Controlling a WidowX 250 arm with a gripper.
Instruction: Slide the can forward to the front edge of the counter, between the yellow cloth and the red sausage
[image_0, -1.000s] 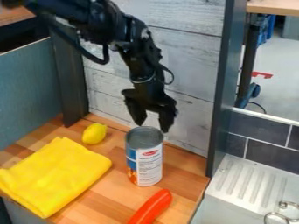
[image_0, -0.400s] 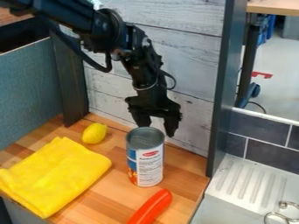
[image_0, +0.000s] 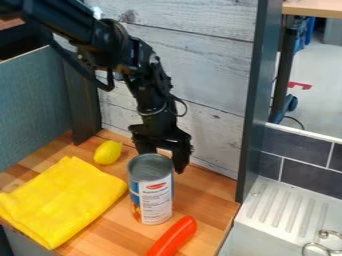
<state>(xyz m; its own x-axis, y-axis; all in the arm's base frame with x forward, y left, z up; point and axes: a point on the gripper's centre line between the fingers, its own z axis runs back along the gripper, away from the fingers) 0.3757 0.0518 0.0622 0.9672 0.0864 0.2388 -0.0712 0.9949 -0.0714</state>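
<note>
Can (image_0: 152, 195) stands upright, just in front of the spread fingers (image_0: 180, 157).

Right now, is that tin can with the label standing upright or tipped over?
Upright: the tin can stands on the wooden counter, with its round top facing up and its side rising steeply.

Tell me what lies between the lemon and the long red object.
In the camera view, the can stands upright between the lemon and the long red object.

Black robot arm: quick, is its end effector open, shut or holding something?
Black end effector: open, fingers spread behind the round, white-labelled metal can; any contact cannot be told.
</note>
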